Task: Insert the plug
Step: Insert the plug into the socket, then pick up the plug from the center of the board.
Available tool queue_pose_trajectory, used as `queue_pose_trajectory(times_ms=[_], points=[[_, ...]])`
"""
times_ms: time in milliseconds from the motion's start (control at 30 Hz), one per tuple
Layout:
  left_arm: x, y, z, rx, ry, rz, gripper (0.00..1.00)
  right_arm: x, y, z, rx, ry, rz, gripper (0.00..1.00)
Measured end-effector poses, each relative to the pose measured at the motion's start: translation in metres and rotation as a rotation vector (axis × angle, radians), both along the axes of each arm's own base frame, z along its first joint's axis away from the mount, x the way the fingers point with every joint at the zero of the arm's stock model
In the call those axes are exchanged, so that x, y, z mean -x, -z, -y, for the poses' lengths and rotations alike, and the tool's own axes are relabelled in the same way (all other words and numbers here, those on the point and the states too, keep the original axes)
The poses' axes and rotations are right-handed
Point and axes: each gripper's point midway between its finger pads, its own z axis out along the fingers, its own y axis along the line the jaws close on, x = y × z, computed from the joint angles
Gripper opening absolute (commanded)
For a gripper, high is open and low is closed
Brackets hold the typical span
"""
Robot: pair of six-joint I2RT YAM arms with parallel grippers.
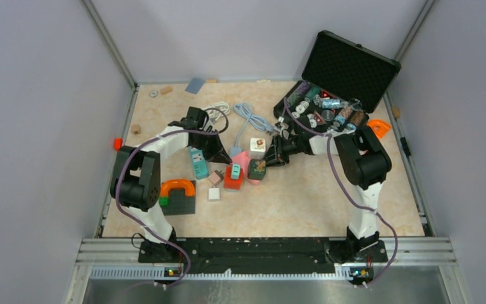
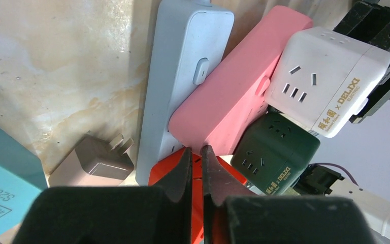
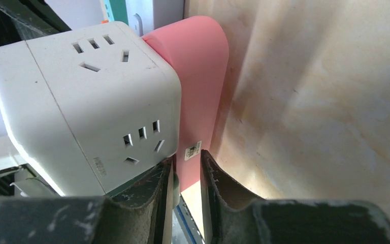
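The left gripper (image 2: 196, 151) has its fingers pressed almost together with nothing visibly caught between them. It hangs low over a red-orange plastic block (image 2: 231, 177) at the near ends of the power strips. Just beyond its tips lie a long pink plastic power strip (image 2: 238, 86) and a pale blue plastic power strip (image 2: 183, 76), side by side and touching. A dark green cube socket (image 2: 277, 152) and a white cube socket with printed lettering (image 2: 325, 76) sit against the pink one's far side. The right gripper (image 3: 186, 161) comes in from the opposite side, close beside the white cube. Its fingers stand a narrow gap apart with the pink strip's end showing through, and I cannot tell whether it pinches anything. A small taupe plastic adapter with flat metal blades (image 2: 92, 161) lies loose on the marbled beige tabletop (image 2: 56, 76). It is just left of the pale blue strip, with its blades pointing roughly toward that strip, and neither gripper touches it. The task looks well along, with both grippers working at the pink strip. The next move would likely call for the left gripper to spread and move off, with the adapter left on the table. The adapter looks light and smooth-sided, so it could twist in a loose hold.
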Motion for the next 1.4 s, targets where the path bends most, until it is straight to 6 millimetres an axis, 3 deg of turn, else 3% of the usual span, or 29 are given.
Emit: queue_pose_trajectory(times_ms=[100,267,300,333,367,500,700,900,1000,1100,1233,1400], points=[[0.000,-0.002,0.002,0.000,0.006,0.007,0.22,0.000,0.001,0.003,0.029,-0.002,0.004,0.04],[-0.001,0.001,0.005,-0.051,0.030,0.053,0.63,-0.003,0.009,0.005,0.110,0.000,0.037,0.35],[-0.001,0.002,0.005,-0.060,0.034,0.058,0.72,-0.004,0.011,0.006,0.132,-0.002,0.049,0.39],[-0.002,0.000,0.007,-0.057,0.036,0.068,0.89,-0.003,0.013,0.006,0.152,-0.005,0.057,0.43],[-0.003,-0.004,0.008,-0.059,0.039,0.085,0.98,-0.001,0.014,0.007,0.168,-0.010,0.057,0.46],[-0.018,-0.025,0.000,-0.091,0.024,0.198,0.99,0.002,0.008,0.013,0.215,-0.020,0.084,0.54],[-0.029,-0.071,-0.024,-0.166,-0.014,0.395,0.99,0.003,0.004,0.043,0.328,-0.001,0.109,0.69],[-0.020,-0.100,-0.057,-0.288,-0.087,0.502,0.99,-0.006,-0.018,0.082,0.434,0.053,0.163,0.78],[-0.001,-0.097,-0.076,-0.344,-0.131,0.485,0.99,-0.012,-0.034,0.093,0.463,0.079,0.210,0.91],[0.021,-0.087,-0.086,-0.360,-0.159,0.417,0.94,-0.013,-0.048,0.097,0.470,0.094,0.251,0.93],[0.047,-0.068,-0.084,-0.332,-0.160,0.288,0.85,-0.014,-0.059,0.098,0.462,0.106,0.283,0.93],[0.076,-0.034,-0.077,-0.324,-0.149,0.122,0.70,-0.012,-0.059,0.098,0.464,0.103,0.274,0.93]])
